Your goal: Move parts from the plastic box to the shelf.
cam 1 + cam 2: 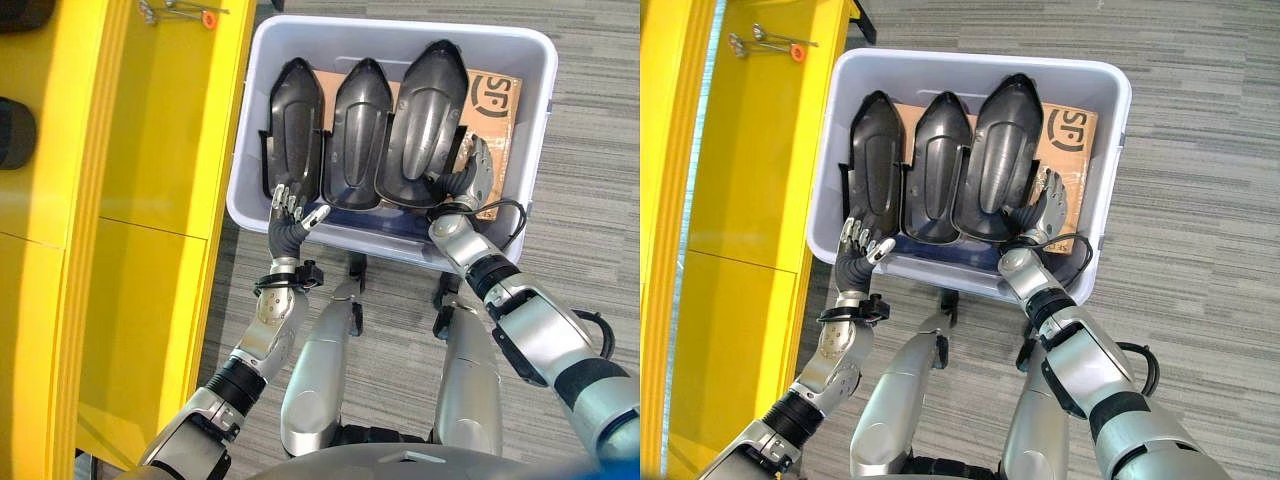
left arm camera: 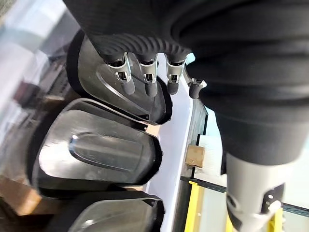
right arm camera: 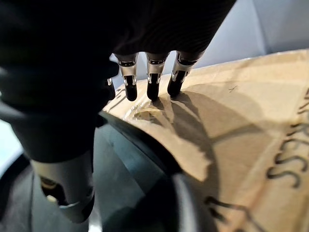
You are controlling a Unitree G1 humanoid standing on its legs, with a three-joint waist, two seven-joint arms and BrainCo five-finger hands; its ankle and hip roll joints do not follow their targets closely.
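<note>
At the near rim of the pale lavender plastic box (image 1: 250,130), the left hand (image 1: 290,212) hovers with fingers spread and relaxed, just above the near end of the leftmost glossy black moulded shell part (image 1: 292,125); it holds nothing. The right hand (image 1: 470,175) sits inside the box at the near right, fingers straight, tips resting on the brown cardboard sheet (image 3: 241,121) beside the edge of the rightmost black shell part (image 1: 425,120), nothing grasped. Three such parts stand in a row, leaning on one another, the middle black shell part (image 1: 358,135) between them. They appear rigid, light and smooth, so likely slippery; the raised rims at the near end offer the better hold. The yellow metal shelf (image 1: 150,150) stands to the left, black parts already on it.
</note>
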